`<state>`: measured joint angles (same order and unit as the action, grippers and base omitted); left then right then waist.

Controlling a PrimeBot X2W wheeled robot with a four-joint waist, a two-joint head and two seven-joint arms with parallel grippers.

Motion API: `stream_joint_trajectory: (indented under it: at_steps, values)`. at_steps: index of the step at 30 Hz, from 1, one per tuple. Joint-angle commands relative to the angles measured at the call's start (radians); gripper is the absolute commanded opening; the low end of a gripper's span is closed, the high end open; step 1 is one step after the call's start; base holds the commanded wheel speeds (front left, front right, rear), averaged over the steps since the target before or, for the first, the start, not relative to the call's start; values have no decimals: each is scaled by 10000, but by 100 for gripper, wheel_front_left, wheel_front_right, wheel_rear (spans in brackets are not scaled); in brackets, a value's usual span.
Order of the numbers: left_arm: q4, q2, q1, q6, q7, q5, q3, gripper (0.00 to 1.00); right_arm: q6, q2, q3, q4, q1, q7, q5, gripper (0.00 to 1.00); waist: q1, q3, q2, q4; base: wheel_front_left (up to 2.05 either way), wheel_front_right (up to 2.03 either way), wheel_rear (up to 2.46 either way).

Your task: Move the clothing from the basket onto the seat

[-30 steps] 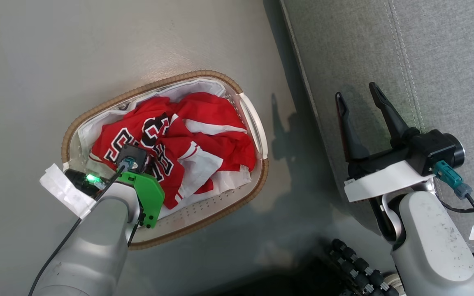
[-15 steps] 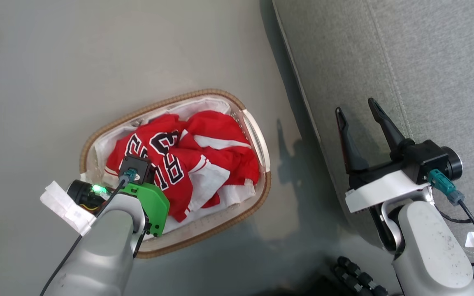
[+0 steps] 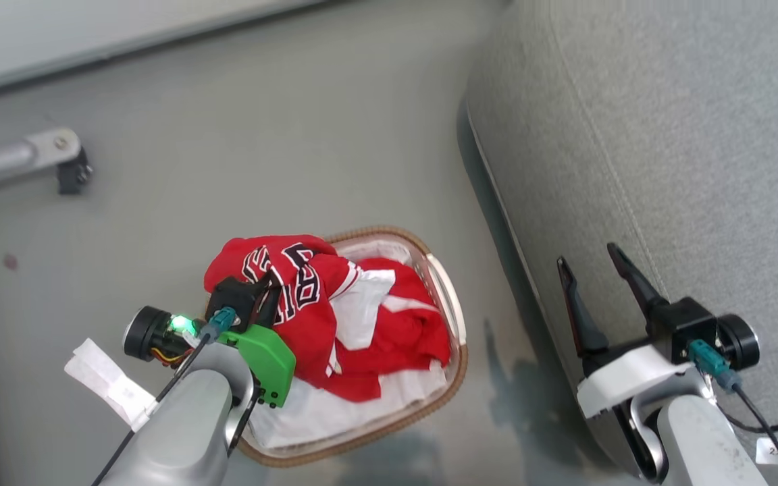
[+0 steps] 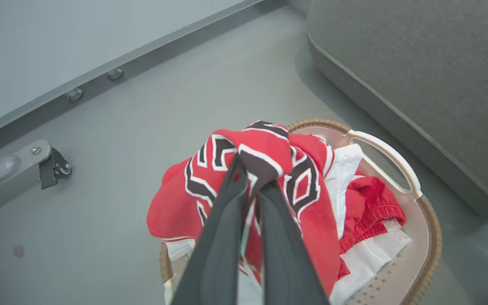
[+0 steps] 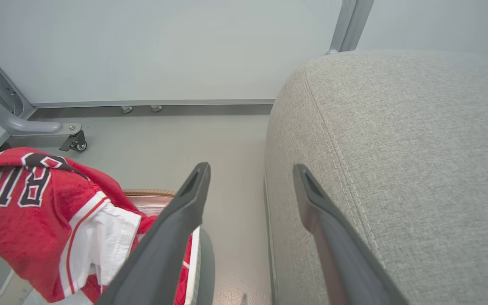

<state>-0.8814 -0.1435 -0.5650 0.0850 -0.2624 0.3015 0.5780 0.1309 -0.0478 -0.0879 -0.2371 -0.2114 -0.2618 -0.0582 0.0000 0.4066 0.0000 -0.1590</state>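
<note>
Left wrist view: left pincer [image 4: 248, 169] clamped on red white-trimmed jersey [image 4: 176, 212], hanging above oval white brown-rimmed plastic basket [image 4: 432, 237]; shorts [image 4: 371, 207] probably underneath. Step: lift-out. Next: pass to wide, empty right pincer [image 5: 251, 169].

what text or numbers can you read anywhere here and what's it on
"BU", the start of a word whose other letters are lost in folds: black-and-white lettering on the red clothing.
White tag low at the head view's right edge: marks too small to read.
</note>
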Motion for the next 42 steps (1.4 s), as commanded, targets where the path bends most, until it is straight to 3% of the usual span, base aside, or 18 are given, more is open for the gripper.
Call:
stream_joint_trajectory:
  at_steps: [1, 14, 29, 42]
  values:
    - [249, -131, 231, 35, -36, -144, -8, 0, -3, -45, 19, -75, 292, -49, 121, 100, 0, -1770, 0, 657, 0, 0, 0]
    - [2261, -814, -581, 320, 30, -767, 456, 0, -3, -45, -185, -274, 1178, -49, 310, 100, 0, -3982, 0, 825, 0, 0, 0]
    - [3663, -1411, -2566, 454, 755, -561, 1327, 0, -3, -42, -1040, -251, 757, -49, 222, 100, 0, -4604, 0, 1013, 0, 0, 0]
    - [4419, -1319, -3003, 452, 858, -125, 2346, 0, -3, -47, -2288, -952, -1081, -48, 277, 100, 0, -4599, 0, 1447, 0, 0, 0]
